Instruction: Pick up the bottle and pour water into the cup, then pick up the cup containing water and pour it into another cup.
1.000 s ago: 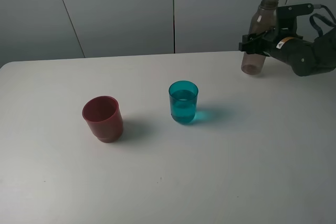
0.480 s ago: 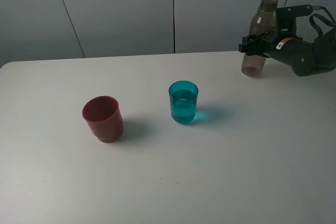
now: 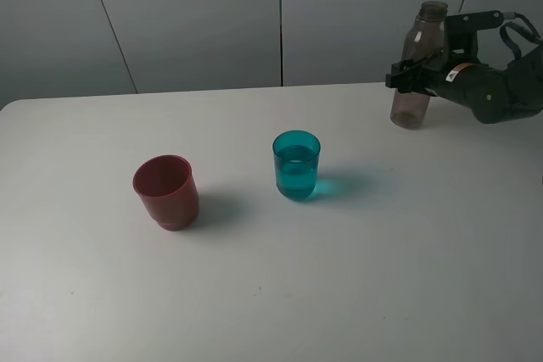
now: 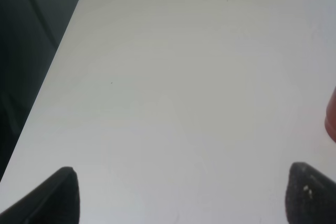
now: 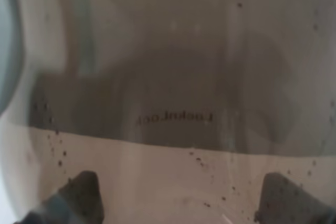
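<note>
The bottle [image 3: 417, 61] is held nearly upright at the far right of the counter [image 3: 356, 277], clamped at mid-height by the right end effector [image 3: 413, 74]. Whether its base is actually touching down can't be told, tbh. The teal cup [image 3: 296, 165], with water seen inside, is parked mid-counter, well apart from the bottle. The red cup [image 3: 166, 192] is set off to its left, not touching. The left end effector [image 4: 184, 198] is spread wide over bare counter, nothing gripped.

Upper right: right gripper [image 3: 410, 72] clamps bottle [image 3: 411, 108], near upright; centre: teal cup [image 3: 296, 167] holds water; red cup [image 3: 166, 192] left of it
</note>
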